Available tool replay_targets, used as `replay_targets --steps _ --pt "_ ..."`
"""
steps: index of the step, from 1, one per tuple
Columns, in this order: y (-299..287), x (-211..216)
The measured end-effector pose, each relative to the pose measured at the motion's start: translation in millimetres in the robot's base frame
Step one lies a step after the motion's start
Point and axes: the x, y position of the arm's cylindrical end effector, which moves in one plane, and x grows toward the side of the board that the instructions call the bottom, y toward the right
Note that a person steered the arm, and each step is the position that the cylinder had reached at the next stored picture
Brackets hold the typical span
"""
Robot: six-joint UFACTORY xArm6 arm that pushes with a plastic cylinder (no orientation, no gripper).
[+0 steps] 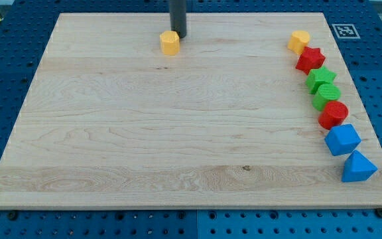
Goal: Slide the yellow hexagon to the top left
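A yellow hexagon (pixel 170 42) lies near the top of the wooden board (pixel 178 133), a little left of the middle. My tip (pixel 178 36) stands just to its upper right, touching or nearly touching it. A second yellow block (pixel 298 41) sits at the top right, at the head of a column of blocks.
Down the right edge run a red star (pixel 310 60), a green star (pixel 321 79), a green round block (pixel 327 96), a red round block (pixel 333 114), a blue cube-like block (pixel 342 139) and a blue triangular block (pixel 358 166). A marker tag (pixel 343 30) lies off the board's top right corner.
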Motion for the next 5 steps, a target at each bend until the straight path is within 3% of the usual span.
replay_targets --steps 1,2,5 --pt "21.8 21.2" --pt "6.4 49.6" --pt "-71.6 27.3"
